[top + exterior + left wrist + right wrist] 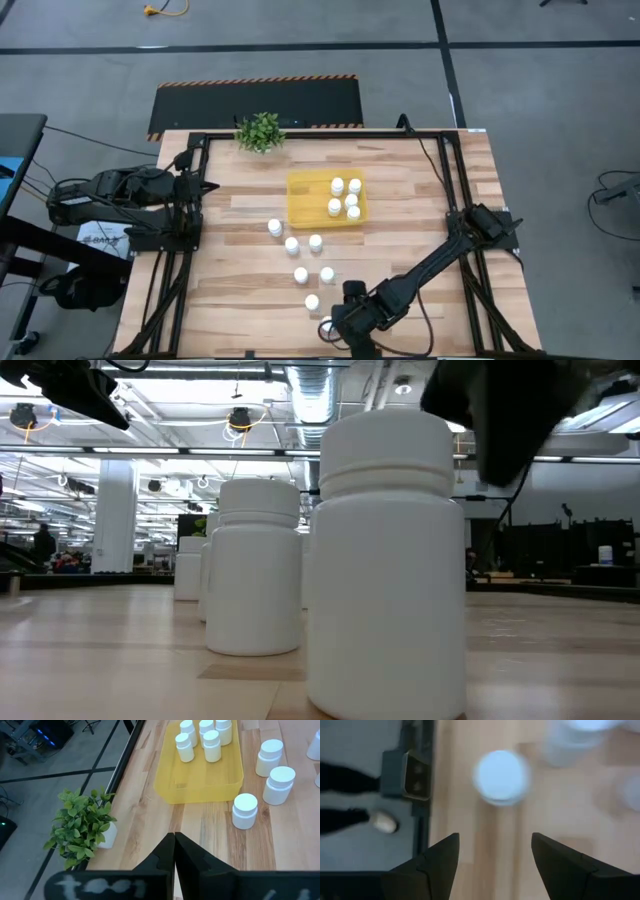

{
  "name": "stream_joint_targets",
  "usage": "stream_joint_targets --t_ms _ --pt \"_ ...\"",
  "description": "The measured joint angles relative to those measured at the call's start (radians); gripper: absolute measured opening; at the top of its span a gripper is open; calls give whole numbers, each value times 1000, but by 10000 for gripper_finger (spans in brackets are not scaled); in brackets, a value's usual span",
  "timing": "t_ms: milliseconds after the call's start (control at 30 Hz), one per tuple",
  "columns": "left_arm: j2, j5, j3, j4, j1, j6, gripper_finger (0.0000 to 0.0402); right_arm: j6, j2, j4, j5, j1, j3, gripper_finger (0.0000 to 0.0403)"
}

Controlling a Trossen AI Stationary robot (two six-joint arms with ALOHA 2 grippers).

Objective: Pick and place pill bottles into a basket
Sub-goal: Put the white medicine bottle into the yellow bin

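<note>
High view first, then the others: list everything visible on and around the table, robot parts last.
Small white cylindrical pill bottles: five in the tray, seven loose on the wood in front of it.
Shallow bright-yellow rectangular tray: one, table middle.
Small green leafy plant: one, far edge of the table.
Light wooden table: one, black frame.
Left claw: shut, empty, at the left edge.
Right claw: open, empty, above the nearest loose bottle.

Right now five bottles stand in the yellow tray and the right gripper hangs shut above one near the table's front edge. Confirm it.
Wrong on the gripper. The right gripper is open, as the right wrist view shows, above a bottle. The yellow tray does hold five bottles.
</note>
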Motion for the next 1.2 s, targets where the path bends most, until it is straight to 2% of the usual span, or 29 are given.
stream_joint_targets --t_ms 200,533,1200 --pt "0 0 0 -1 0 0 0 -134 51 21 -41 -6 4 240" --pt "0 0 0 -10 0 0 0 -198 68 17 -34 -39 3 240" --pt "0 0 0 -10 0 0 0 -303 68 134 -33 -42 3 240"
